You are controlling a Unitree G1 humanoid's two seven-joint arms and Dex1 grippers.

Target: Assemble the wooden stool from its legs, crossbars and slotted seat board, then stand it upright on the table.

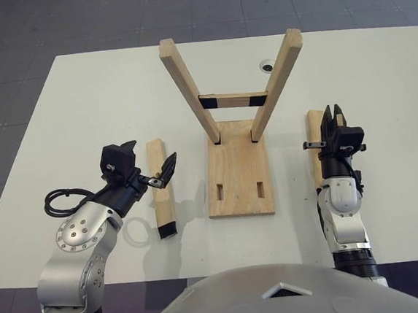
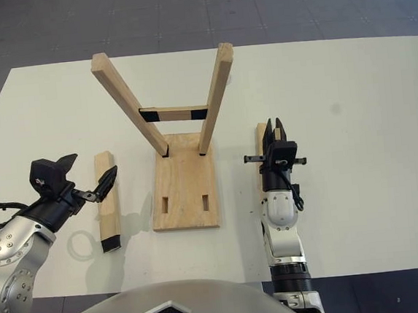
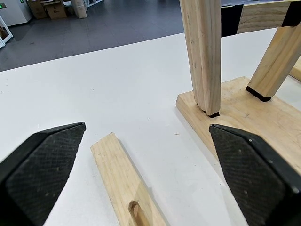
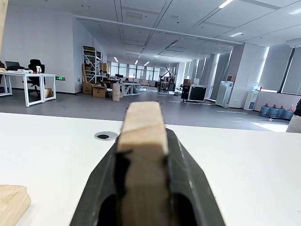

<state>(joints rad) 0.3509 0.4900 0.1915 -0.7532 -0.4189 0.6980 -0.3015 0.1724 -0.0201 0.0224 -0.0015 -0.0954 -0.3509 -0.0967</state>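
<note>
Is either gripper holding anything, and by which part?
The right gripper clamps the loose wooden crossbar near its far end; the left gripper is open, holding nothing.

Open-plan office/lab floor. White worktop [image 1: 101,100] with a cable grommet [image 4: 106,136], grey carpet-tile floor [image 1: 73,22] around it. Right wrist view: desks [image 4: 28,89] and an office chair [image 4: 34,66] at far left, a shelving rack [image 4: 91,61] with cardboard boxes [image 4: 96,89] left of centre, strip ceiling lights [image 4: 230,4] at the top, tall windows [image 4: 277,70] and water bottles [image 4: 273,110] at right.
</note>
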